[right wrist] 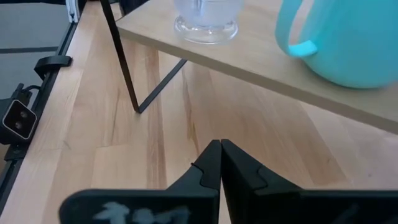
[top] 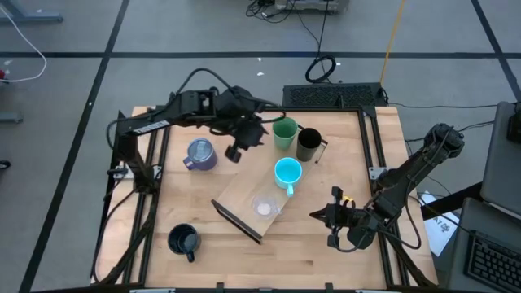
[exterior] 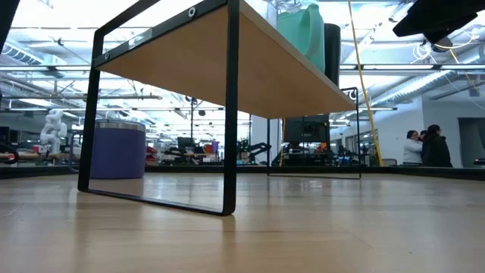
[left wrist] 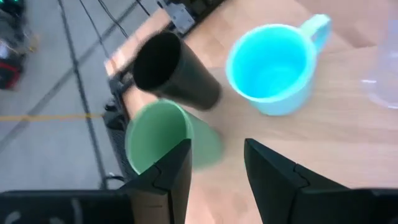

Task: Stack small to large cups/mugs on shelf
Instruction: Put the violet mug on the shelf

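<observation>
Left gripper [left wrist: 214, 165], jaws apart and empty, is held just short of the upright green cup [left wrist: 163, 135]; right gripper [right wrist: 220, 163], jaws together, is parked well apart.

The shelf [top: 244, 199], a long light-wood board on thin black brackets, was set diagonally across the middle of the table. On it the tiny clear cup [top: 263, 207] was placed near the lower end, with the cyan mug [top: 287, 172] beyond it, handle turned toward the clear cup. The green cup [top: 284, 133] and the tall black mug [top: 308, 144] were stood side by side at the far end. The purplish-grey mug [top: 200, 154] and the squat black mug [top: 184, 241] were left on the tabletop, off the shelf.
</observation>
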`<state>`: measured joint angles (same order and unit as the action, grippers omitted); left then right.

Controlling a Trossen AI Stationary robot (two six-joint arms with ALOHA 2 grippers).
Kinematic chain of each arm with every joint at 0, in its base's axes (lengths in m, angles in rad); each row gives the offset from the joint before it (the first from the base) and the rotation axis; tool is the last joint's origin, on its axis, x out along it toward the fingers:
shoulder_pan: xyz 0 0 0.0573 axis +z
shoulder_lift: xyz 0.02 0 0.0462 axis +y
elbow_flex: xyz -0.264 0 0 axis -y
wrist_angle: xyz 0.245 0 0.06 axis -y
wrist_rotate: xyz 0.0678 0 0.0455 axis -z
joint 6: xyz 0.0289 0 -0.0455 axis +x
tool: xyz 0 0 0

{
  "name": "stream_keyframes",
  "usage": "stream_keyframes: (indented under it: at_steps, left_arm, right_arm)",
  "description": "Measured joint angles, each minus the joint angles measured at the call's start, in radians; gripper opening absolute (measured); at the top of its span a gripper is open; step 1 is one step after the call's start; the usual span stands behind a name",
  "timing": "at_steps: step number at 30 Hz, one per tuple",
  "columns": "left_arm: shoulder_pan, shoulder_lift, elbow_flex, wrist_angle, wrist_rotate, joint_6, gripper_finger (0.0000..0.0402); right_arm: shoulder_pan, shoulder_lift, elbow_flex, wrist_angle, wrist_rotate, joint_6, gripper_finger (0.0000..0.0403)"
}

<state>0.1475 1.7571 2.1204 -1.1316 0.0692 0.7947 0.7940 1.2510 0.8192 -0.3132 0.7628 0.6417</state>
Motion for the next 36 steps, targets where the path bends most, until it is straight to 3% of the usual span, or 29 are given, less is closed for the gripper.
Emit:
stream_keyframes:
  at_steps: [6,11,27,36]
  left_arm:
    - [-0.03,-0.069,0.0,-0.064,-0.007,-0.095,0.0149]
    - [-0.072,-0.106,0.0,-0.102,-0.073,-0.138,0.0149]
    - [-0.221,-0.134,0.0,-0.279,-0.278,-0.347,0.0149]
    - [-0.305,-0.157,0.0,-0.379,-0.31,-0.509,0.0149]
  right_arm:
    - [0.0,0.0,0.0,0.003,0.003,-0.006,0.0]
    - [0.0,0.0,0.0,0.002,0.027,-0.011,0.0]
    - [0.0,0.0,0.0,0.002,0.027,-0.033,0.0]
    - [0.0,0.0,0.0,0.002,0.026,-0.043,0.0]
